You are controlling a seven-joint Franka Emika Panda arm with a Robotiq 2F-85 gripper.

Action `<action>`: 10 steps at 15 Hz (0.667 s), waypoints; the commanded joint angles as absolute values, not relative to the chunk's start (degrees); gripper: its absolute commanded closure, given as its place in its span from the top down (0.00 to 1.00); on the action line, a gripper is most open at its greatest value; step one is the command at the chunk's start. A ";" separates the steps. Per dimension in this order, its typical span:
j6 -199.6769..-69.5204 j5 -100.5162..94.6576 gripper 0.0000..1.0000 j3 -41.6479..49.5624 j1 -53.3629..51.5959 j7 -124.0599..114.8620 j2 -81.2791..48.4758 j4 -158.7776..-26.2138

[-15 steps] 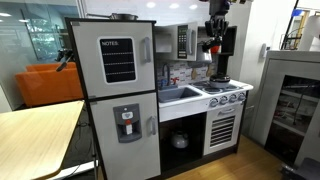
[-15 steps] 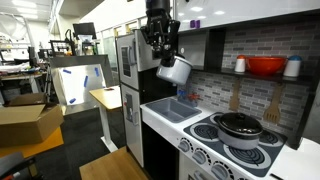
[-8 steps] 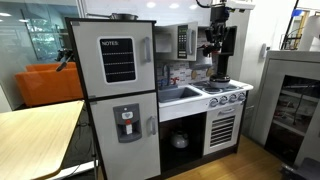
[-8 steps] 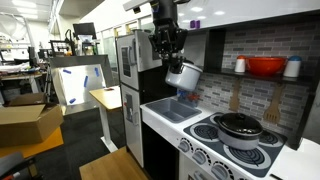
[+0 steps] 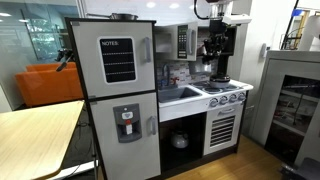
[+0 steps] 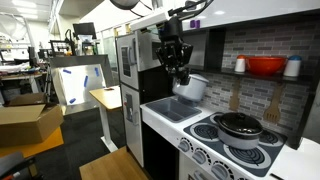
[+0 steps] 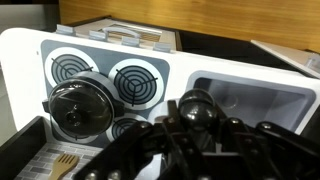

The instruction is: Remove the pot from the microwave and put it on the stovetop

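A wooden floor (image 5: pixel 272 162) shows in both exterior views. In an exterior view, a pale wooden table (image 5: pixel 35 135) stands in the foreground, with an orange sofa (image 5: pixel 50 85) behind it against a glass wall (image 5: pixel 30 35). A grey glass-fronted cabinet (image 5: pixel 295 100) stands aside. Elsewhere, ceiling lights (image 6: pixel 22 12) shine above a cardboard box (image 6: pixel 25 122).

The pot (image 6: pixel 191 87) hangs over the sink (image 6: pixel 170 110), beside the stovetop (image 6: pixel 208 132); a pan (image 6: pixel 240 124) sits there (on 1 burner).

Pot (image 6: pixel 190 87) shiny silvery metal — stovetop (image 6: pixel 250 155) matt plastic.
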State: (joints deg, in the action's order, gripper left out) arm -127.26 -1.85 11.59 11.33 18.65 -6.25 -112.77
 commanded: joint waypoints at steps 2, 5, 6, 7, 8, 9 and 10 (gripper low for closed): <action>-131.85 -1.32 0.09 12.07 12.54 17.59 -2.22 -118.34; -134.63 -0.99 0.09 12.42 12.55 16.81 0.55 -123.20; -136.21 -1.03 0.09 12.44 12.42 16.40 1.41 -125.12; -137.83 -0.78 0.09 12.44 12.32 16.20 2.28 -127.07; -139.57 -0.83 0.09 12.46 12.21 16.01 3.16 -128.92; -141.56 -0.85 0.09 12.47 12.12 16.27 3.88 -130.78; -143.48 -1.03 0.09 12.55 12.08 16.61 4.57 -132.46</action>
